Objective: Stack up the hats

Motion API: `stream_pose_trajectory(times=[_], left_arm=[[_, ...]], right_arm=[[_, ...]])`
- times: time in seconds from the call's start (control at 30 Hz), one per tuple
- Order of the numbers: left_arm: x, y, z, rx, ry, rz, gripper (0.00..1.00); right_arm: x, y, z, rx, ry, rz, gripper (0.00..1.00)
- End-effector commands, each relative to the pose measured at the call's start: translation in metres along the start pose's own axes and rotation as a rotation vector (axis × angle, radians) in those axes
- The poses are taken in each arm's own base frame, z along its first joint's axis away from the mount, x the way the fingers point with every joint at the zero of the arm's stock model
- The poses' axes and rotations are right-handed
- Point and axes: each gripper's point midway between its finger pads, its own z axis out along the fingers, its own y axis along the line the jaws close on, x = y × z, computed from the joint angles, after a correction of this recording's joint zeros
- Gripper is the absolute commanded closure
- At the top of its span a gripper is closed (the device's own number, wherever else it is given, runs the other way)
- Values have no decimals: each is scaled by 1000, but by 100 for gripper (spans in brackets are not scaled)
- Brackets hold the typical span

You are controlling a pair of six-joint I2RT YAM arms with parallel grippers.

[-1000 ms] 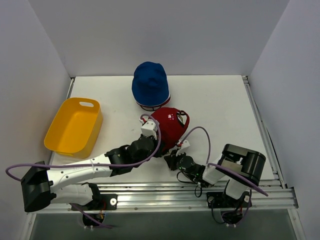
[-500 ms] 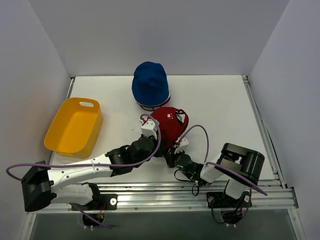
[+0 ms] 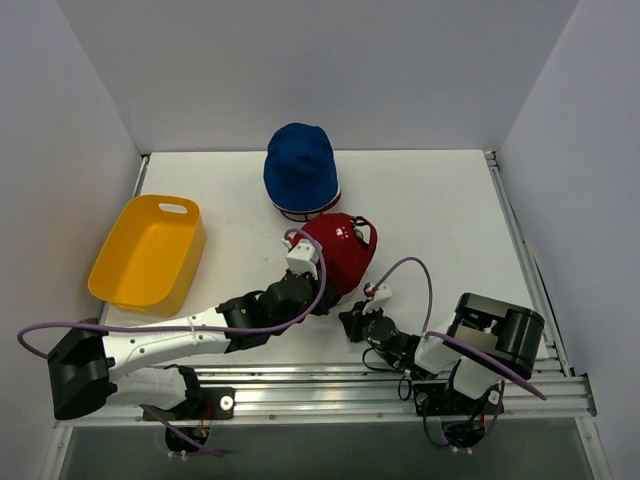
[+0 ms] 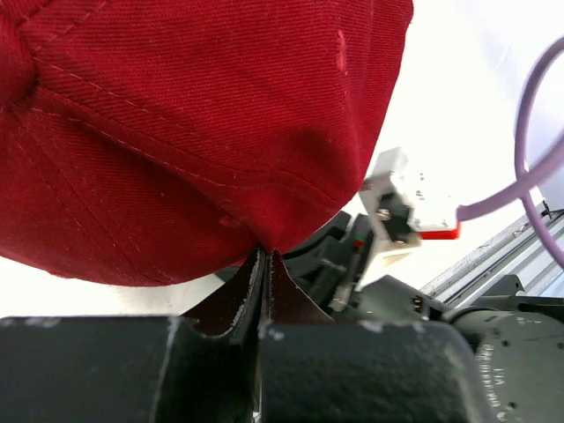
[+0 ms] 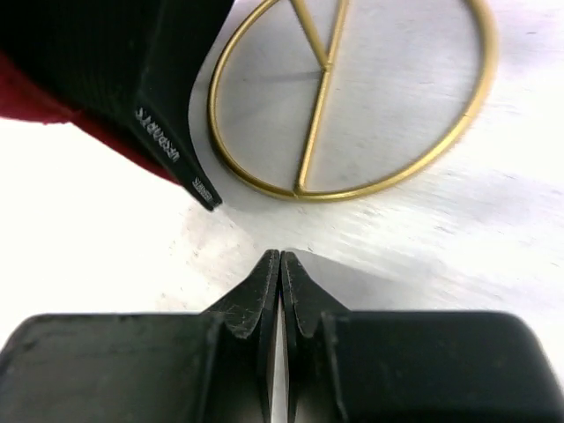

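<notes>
OK, nearest first. The right gripper (image 5: 279,256) is low over the table (image 3: 440,200) just in front of the arm bases. Its fingers are pressed together with nothing between them. In its wrist view a gold wire ring frame (image 5: 300,188) lies flat on the table just ahead. A black ribbed part with white lettering sits to the upper left of that view, with red fabric behind it; I can't tell what the black part belongs to.

The left arm reaches diagonally in from the left corner. The left gripper (image 4: 264,254) is clamped on the near edge of the red baseball cap (image 3: 340,250), and the fabric puckers to a point right at the fingertips. The right gripper is just beside it on the right, apart from the cap.

The cap is crown-up near the middle of the table, between the two grippers and the pile behind it. Whether it rests on the table or is lifted, I can't tell.

Beyond it, near the back wall, the blue hat (image 3: 300,165) tops a pile. A white brim (image 3: 320,206) and a thin dark red rim (image 3: 300,216) show under its near edge. The cap's far edge is just beside that pile, and contact is unclear.

The yellow tub (image 3: 185,265) sits at the left side, well apart from the hats.
</notes>
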Motion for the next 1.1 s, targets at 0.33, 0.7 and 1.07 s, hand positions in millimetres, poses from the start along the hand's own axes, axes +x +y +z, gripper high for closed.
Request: stream_pose_trajectory(times=[0.33,0.7,1.07], left_arm=[[-6,-26,8,81,-19,-16,90],[-46,-28,-26,80,-77,16,55],[-54,-34,-42,129,-63,73,49]], right_arm=[[-85,46,-10,-119,-247,70,100],[-102,24,-61,-14,-145,173,98],[-189,27,-90,108,-278,157,76]])
